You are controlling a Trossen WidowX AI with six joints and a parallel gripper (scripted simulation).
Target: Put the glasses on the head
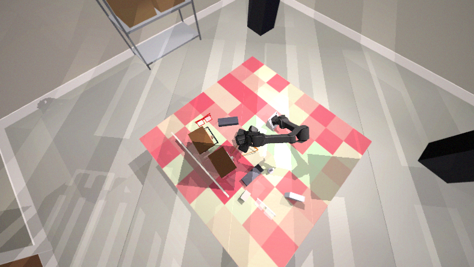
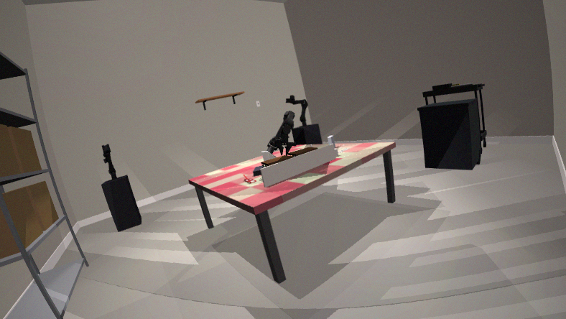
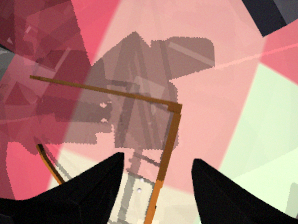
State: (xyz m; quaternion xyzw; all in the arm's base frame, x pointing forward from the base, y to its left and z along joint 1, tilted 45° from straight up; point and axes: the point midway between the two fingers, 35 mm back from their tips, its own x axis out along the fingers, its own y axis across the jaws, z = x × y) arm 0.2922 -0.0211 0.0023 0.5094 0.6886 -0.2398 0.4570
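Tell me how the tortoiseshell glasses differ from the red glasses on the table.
The tortoiseshell glasses have an orange-brown frame; the red glasses have a bright red one. The tortoiseshell pair lies right under the open gripper; the red pair lies apart from the arm, beside a grey box. Both rest on the checked table top, unheld.

Plain grey-beige walls (image 2: 138, 59) with a pale skirting strip; grey floor (image 2: 435, 237) crossed by angular patches of light and shadow. Dark-legged table (image 2: 268, 245) with a red, pink and cream checkered top stands mid-room; metal shelf rack (image 2: 37, 131) holding brown boxes at the left; small wooden wall shelf (image 2: 220, 96) on brackets. Black cabinet (image 2: 449, 134) near the far right wall, a dark cart (image 2: 480, 111) just behind it; two black pedestals (image 2: 121, 202) near the walls.
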